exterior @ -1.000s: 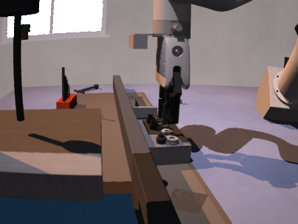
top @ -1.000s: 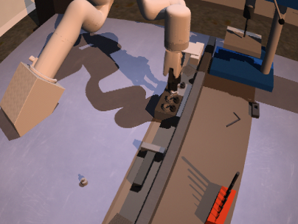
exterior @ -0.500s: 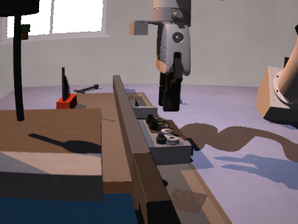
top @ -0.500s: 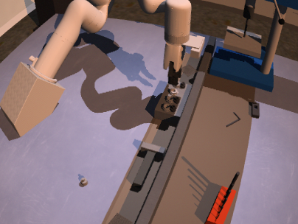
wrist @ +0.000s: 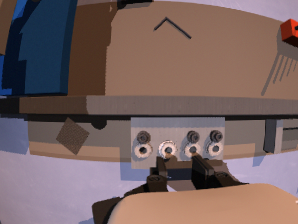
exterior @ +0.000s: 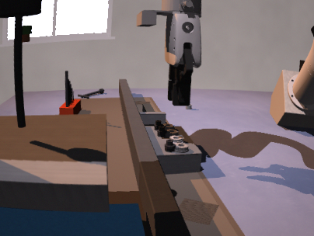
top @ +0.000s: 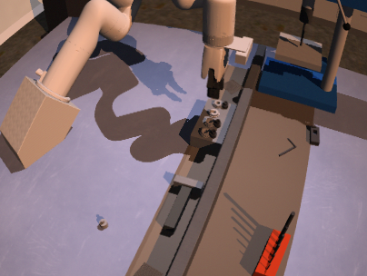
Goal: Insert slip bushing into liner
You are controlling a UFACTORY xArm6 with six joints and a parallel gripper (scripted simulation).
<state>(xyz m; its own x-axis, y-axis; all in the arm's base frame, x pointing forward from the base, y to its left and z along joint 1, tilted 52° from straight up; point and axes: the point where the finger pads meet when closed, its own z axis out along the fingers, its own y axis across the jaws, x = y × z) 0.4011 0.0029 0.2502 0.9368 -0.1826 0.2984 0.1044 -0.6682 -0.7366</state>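
Note:
The loose slip bushing (top: 103, 222) is small and pale and sits at a liner in the jig's plate. The jig's sliding plate (top: 213, 120) is a grey block beside the long rail. It carries several liners, all showing as light rings, some with dark screws beside them. It also shows in the exterior view (exterior: 175, 149) and the wrist view (wrist: 176, 143). My gripper (top: 213, 91) hangs above the plate's far end, clear of it. Its fingers stand partly open with nothing between them.
A long wooden rail (top: 227, 150) runs beside the jig track. A grey pusher block (top: 187, 182) sits in the track in front of the plate. A blue drill-press base (top: 297, 82), a hex key (top: 287, 147) and a red drill stand (top: 272, 251) lie beyond the rail.

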